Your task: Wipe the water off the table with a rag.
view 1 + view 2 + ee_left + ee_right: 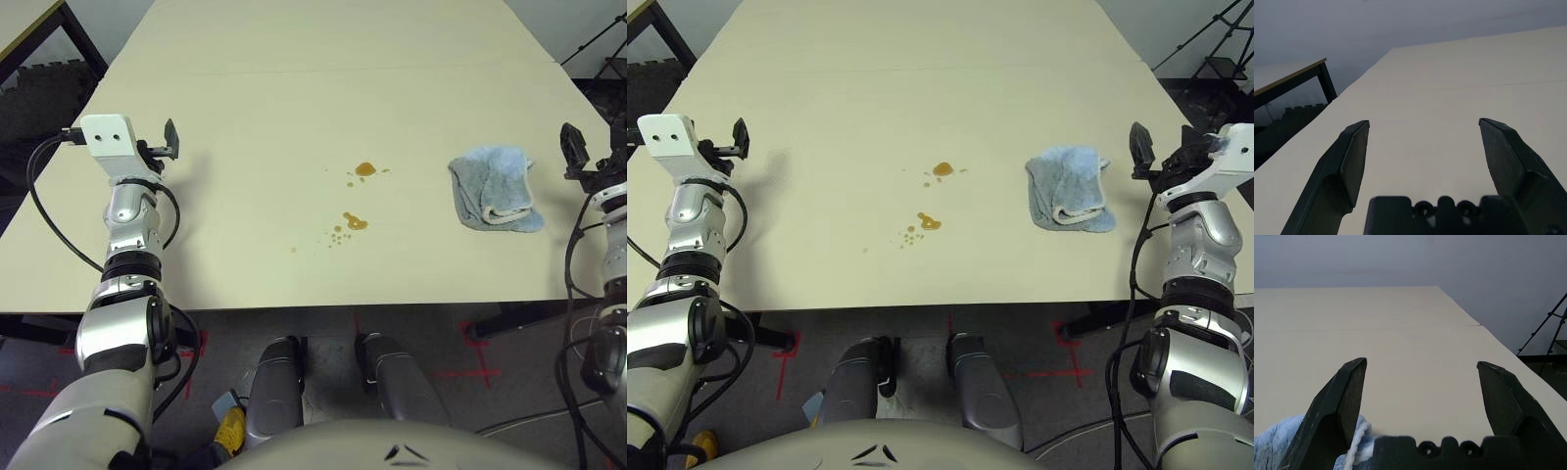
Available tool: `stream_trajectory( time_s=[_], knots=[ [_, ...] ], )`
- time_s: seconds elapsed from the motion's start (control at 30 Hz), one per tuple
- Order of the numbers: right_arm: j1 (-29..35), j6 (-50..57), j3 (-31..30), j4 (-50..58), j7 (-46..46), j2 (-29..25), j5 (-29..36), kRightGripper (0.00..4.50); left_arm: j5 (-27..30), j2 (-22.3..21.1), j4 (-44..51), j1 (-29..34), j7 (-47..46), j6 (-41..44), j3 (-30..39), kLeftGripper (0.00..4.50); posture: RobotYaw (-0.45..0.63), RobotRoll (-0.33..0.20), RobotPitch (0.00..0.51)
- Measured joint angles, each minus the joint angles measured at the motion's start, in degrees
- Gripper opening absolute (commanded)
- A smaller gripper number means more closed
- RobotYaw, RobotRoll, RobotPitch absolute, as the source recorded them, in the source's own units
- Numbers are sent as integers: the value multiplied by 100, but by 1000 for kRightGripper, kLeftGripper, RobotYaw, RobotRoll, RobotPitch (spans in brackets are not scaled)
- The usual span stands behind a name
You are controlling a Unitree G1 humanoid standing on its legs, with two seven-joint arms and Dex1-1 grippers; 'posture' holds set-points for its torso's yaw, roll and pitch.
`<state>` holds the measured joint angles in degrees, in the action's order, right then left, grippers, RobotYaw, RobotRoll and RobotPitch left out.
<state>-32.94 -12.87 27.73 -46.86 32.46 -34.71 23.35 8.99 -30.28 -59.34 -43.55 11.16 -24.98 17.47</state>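
Two small amber puddles of water (pixel 365 169) (pixel 355 223), with tiny droplets around them, lie near the middle of the cream table (pixel 294 88). The light blue rag (pixel 495 188) lies bunched on the table to the right of them. My right gripper (pixel 1161 152) hovers at the table's right edge, just right of the rag, open and holding nothing; the rag (pixel 1273 443) shows beside one of its fingers (pixel 1337 406) in the right wrist view. My left gripper (pixel 162 142) hangs over the table's left side, far from the water, open with nothing between its fingers (pixel 1342 169).
A dark-framed second table (pixel 29 24) stands beyond the far left corner. A black tripod (pixel 1215 39) stands off the far right. Bare tabletop stretches behind and in front of the puddles.
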Motion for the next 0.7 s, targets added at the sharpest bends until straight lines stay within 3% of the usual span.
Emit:
stream_trajectory(
  time_s=[0.37,0.57,0.7],
  knots=[
    [-79,-8,-2,-53,-17,15,-18,4478,39,21,-70,-245,405,1,-15,4500,-135,0,129],
    [-147,-8,-7,-58,-80,14,-43,4478,310,226,0,-325,1670,123,-65,4500,-149,0,125],
    [-148,-8,-8,-58,-88,17,-52,4478,729,339,605,-211,3216,665,-267,4500,-154,0,120]
  ],
)
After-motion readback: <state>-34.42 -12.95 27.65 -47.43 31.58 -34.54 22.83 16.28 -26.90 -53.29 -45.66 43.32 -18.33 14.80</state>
